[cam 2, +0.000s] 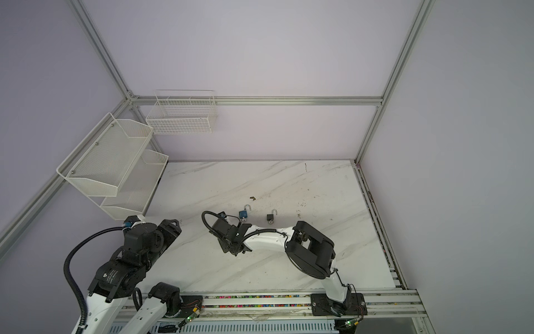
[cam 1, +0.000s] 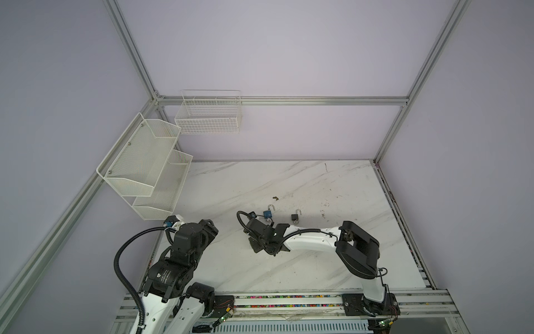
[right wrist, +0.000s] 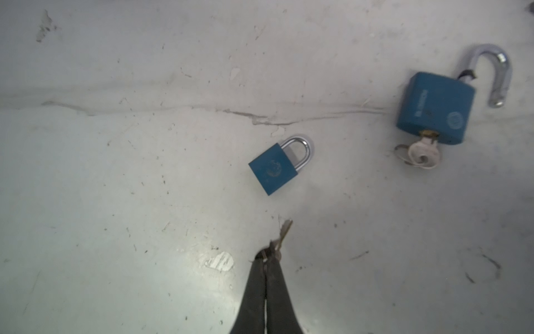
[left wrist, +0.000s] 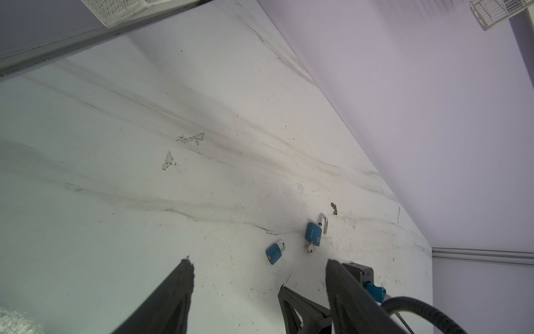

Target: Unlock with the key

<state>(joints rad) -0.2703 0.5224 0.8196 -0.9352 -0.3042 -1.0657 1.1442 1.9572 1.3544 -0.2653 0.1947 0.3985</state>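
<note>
In the right wrist view my right gripper [right wrist: 268,256] is shut on a small key [right wrist: 284,230]. Its blade sticks out past the fingertips toward a small blue padlock [right wrist: 273,169]. That padlock lies flat on the marble table with its shackle closed, a short way from the key tip and not touching it. My left gripper [left wrist: 258,264] stands open over the table at the left with nothing between its fingers. The same small padlock [left wrist: 274,253] shows just beyond it. In both top views the right wrist hides the small padlock.
A larger blue padlock [right wrist: 435,108] lies to the right with its shackle open and a key [right wrist: 422,156] in it. A black padlock [cam 1: 295,217] with an open shackle lies further right. A white mesh shelf [cam 1: 144,167] and a wire basket [cam 1: 208,115] hang at the back left.
</note>
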